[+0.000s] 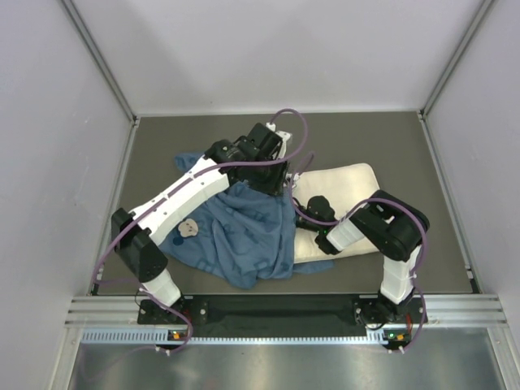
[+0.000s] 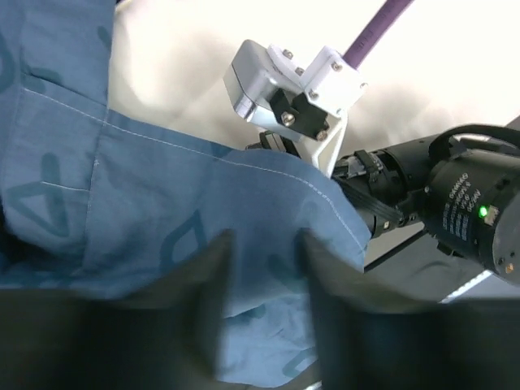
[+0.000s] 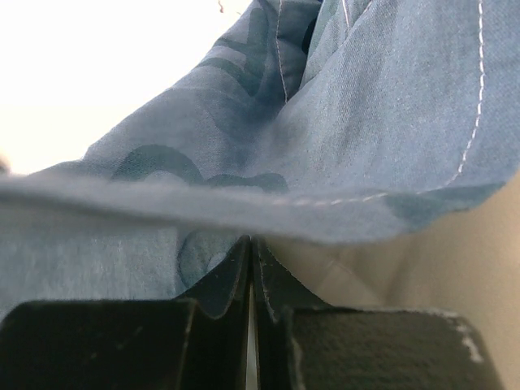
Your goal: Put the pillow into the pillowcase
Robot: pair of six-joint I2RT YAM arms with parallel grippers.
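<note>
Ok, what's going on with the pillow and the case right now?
Both arms are working at the hemmed edge of the pillowcase, where it overlaps the left end of the pillow. The right gripper is shut, seemingly pinching a fold of the blue fabric. The left gripper has its fingers apart at the hem, not clamped on it. Most of the pillow lies bare on the table, not yet in the case.

A dark grey worktop [image 1: 390, 146] lay enclosed by pale walls [image 1: 276, 49] on three sides; a ribbed aluminium rail [image 1: 463, 307] ran along its near edge.
</note>
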